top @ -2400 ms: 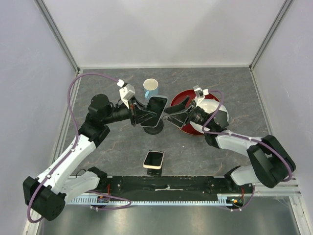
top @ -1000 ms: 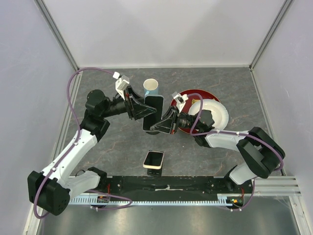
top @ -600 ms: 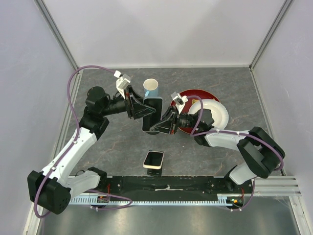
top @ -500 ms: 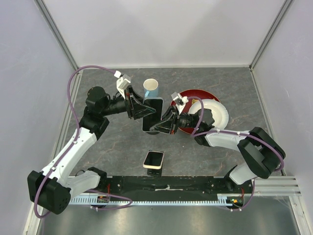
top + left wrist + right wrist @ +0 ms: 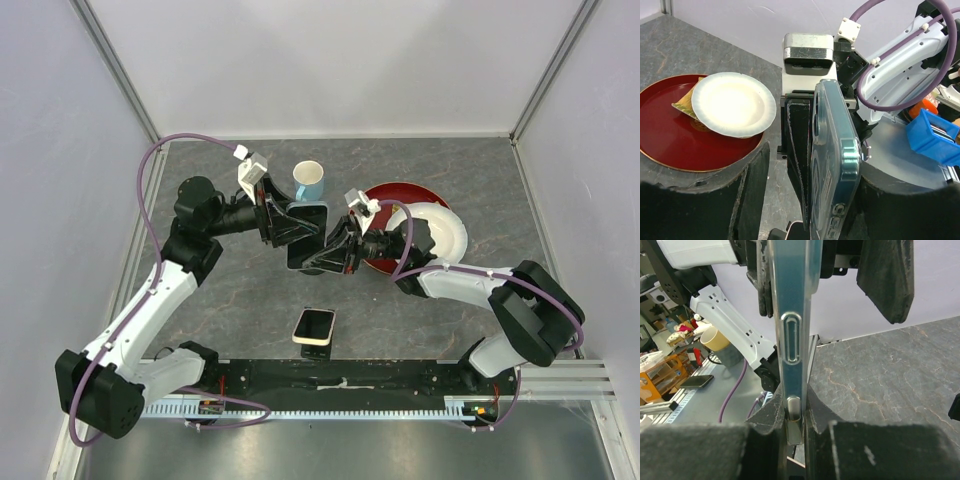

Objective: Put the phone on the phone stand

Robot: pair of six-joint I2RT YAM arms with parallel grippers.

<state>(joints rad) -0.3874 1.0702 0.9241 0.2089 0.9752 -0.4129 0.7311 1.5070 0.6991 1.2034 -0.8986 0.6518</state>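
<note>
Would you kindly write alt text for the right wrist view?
A phone stands edge-on, pinched at the bottom by the right tool; the left tool straddles its top, one finger clear of it; grey stone table behind.

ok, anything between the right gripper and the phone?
Nothing visible. The right gripper clamps the phone by its edge; the left gripper stands open around it, one finger close beside it, the other apart.

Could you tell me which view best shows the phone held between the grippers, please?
The left wrist view: the phone stands upright, showing its clear-cased back and camera bump. The right wrist view gives only its thin edge, pinched in the right gripper. The top view shows the phone as a small dark slab between the grippers.
</note>
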